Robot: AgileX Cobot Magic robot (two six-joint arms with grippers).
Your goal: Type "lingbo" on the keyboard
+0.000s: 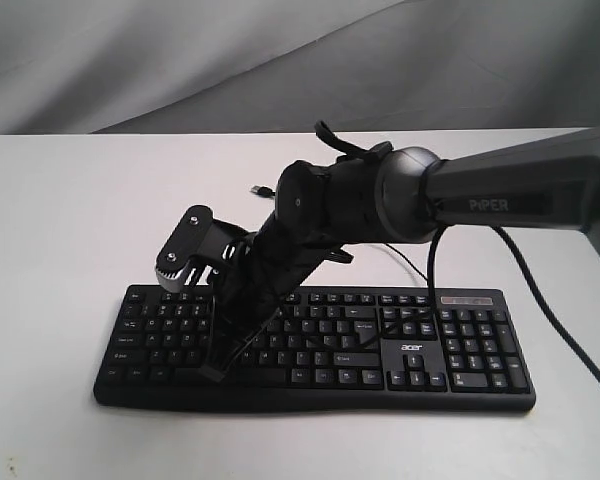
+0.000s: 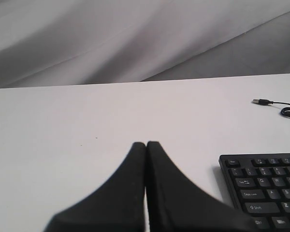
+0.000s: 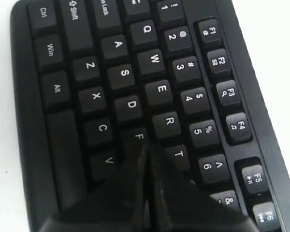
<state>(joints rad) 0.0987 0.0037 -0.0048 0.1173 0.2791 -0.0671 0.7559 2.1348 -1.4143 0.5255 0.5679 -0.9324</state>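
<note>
White table [image 1: 50, 230], right arm [image 1: 500, 190] angled down, closed tool [image 3: 146, 149] over keyboard [image 1: 460, 350]

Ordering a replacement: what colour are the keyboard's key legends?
White, on the black keyboard; clearest in the right wrist view.

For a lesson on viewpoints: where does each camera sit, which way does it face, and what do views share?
Exterior: faces the wide black keyboard from its spacebar side; shows the right arm and right gripper.
Left wrist: low over the white table, facing the grey backdrop; shows the shut left gripper.
Right wrist: close above the keyboard; shows the shut right gripper.
All share the keyboard.
</note>
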